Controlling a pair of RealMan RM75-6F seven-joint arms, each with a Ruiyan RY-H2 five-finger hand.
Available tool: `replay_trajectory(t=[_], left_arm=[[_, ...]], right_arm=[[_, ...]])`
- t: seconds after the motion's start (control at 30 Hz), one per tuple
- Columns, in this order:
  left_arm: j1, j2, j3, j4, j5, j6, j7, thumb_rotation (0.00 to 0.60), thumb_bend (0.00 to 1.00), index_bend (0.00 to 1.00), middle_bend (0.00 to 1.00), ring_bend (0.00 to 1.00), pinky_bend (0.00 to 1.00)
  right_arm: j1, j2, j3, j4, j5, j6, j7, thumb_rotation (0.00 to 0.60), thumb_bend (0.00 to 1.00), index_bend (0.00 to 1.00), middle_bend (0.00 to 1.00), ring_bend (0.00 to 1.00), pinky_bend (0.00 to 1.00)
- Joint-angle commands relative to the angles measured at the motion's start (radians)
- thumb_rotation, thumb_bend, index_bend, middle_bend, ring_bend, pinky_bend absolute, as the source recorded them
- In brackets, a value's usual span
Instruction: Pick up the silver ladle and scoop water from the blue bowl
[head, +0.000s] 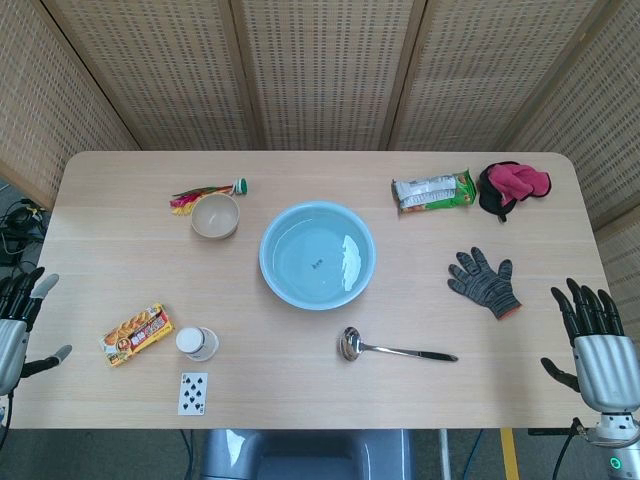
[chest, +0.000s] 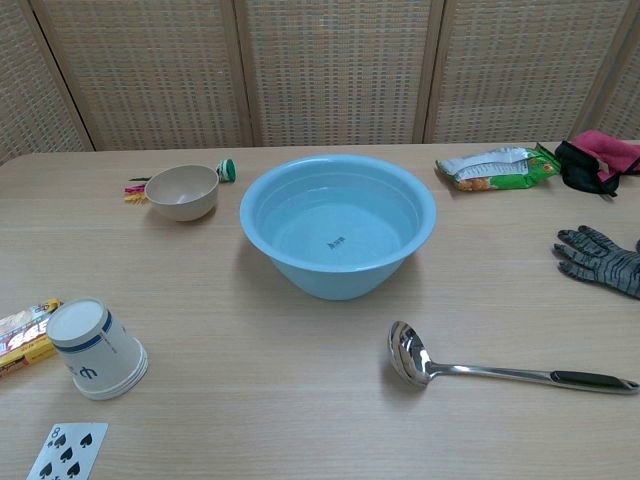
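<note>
The silver ladle (head: 392, 348) lies flat on the table near the front, its scoop toward the left and its dark-tipped handle pointing right; the chest view shows the ladle (chest: 480, 368) just in front of the bowl. The blue bowl (head: 317, 255) with water in it stands at the table's middle, seen larger in the chest view as the bowl (chest: 338, 222). My right hand (head: 597, 345) hovers at the table's right front edge, fingers spread, holding nothing, well right of the ladle's handle. My left hand (head: 18, 320) hangs at the left edge, fingers apart and empty.
A grey glove (head: 484, 282) lies right of the bowl. A snack packet (head: 432, 191) and pink cloth (head: 513, 185) sit at the back right. A beige bowl (head: 215, 215) and shuttlecock (head: 208, 192) are back left. An overturned paper cup (head: 197, 343), a snack bar (head: 136, 334) and a playing card (head: 192, 392) are front left.
</note>
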Motion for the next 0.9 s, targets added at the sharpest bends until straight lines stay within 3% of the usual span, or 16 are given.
replay_trajectory(t=[0.03, 0.23, 0.27, 0.3, 0.37, 0.4, 0.43, 0.5, 0.63, 0.77, 0.9], left_arm=[[0.0, 0.0, 0.0, 0.001, 0.0, -0.001, 0.0, 0.6, 0.0, 0.0, 0.0, 0.0, 0.0], [-0.001, -0.004, -0.001, 0.004, 0.002, 0.0, -0.001, 0.6, 0.0, 0.0, 0.0, 0.0, 0.0], [-0.001, -0.006, -0.002, 0.007, 0.002, 0.002, 0.001, 0.6, 0.0, 0.0, 0.0, 0.0, 0.0], [-0.001, -0.008, -0.003, 0.009, 0.001, 0.002, 0.004, 0.6, 0.0, 0.0, 0.0, 0.0, 0.0], [-0.001, -0.012, -0.004, 0.01, -0.001, 0.002, 0.005, 0.6, 0.0, 0.0, 0.0, 0.0, 0.0], [-0.001, -0.013, -0.004, 0.011, -0.001, 0.002, 0.007, 0.6, 0.0, 0.0, 0.0, 0.0, 0.0], [-0.001, -0.015, -0.004, 0.012, -0.002, 0.002, 0.009, 0.6, 0.0, 0.0, 0.0, 0.0, 0.0], [-0.003, -0.018, -0.003, 0.012, -0.005, -0.004, 0.013, 0.6, 0.0, 0.0, 0.0, 0.0, 0.0], [-0.005, -0.027, -0.005, 0.013, -0.015, -0.013, 0.029, 0.6, 0.0, 0.0, 0.0, 0.0, 0.0], [-0.008, -0.033, -0.01, 0.016, -0.028, -0.02, 0.04, 0.6, 0.0, 0.0, 0.0, 0.0, 0.0], [-0.013, -0.037, -0.017, 0.022, -0.047, -0.035, 0.042, 0.6, 0.0, 0.0, 0.0, 0.0, 0.0]], right_arm=[[0.0, 0.0, 0.0, -0.001, 0.0, -0.001, 0.0, 0.6, 0.0, 0.0, 0.0, 0.0, 0.0], [0.002, 0.002, -0.004, -0.004, 0.005, -0.015, 0.006, 0.6, 0.0, 0.0, 0.02, 0.01, 0.0], [0.005, 0.007, -0.007, -0.013, 0.012, -0.031, 0.017, 0.6, 0.0, 0.0, 0.06, 0.06, 0.0], [0.009, 0.011, -0.01, -0.022, 0.018, -0.047, 0.028, 0.6, 0.0, 0.0, 0.19, 0.2, 0.03], [0.032, 0.019, -0.011, -0.035, 0.026, -0.099, 0.051, 0.6, 0.0, 0.0, 0.48, 0.52, 0.26], [0.047, 0.019, -0.011, -0.03, 0.024, -0.122, 0.05, 0.6, 0.0, 0.0, 0.61, 0.67, 0.46], [0.063, 0.02, -0.013, -0.026, 0.023, -0.153, 0.045, 0.6, 0.0, 0.01, 0.7, 0.76, 0.64], [0.111, 0.029, -0.018, -0.032, 0.027, -0.245, 0.045, 0.6, 0.0, 0.03, 0.79, 0.85, 0.82], [0.203, 0.056, -0.025, -0.078, 0.051, -0.429, 0.081, 0.6, 0.0, 0.11, 0.88, 0.93, 0.98], [0.277, 0.051, -0.019, -0.107, 0.117, -0.582, 0.063, 0.6, 0.0, 0.17, 0.94, 0.98, 1.0], [0.322, -0.017, -0.008, -0.108, 0.208, -0.669, 0.018, 0.6, 0.06, 0.36, 0.97, 1.0, 1.0]])
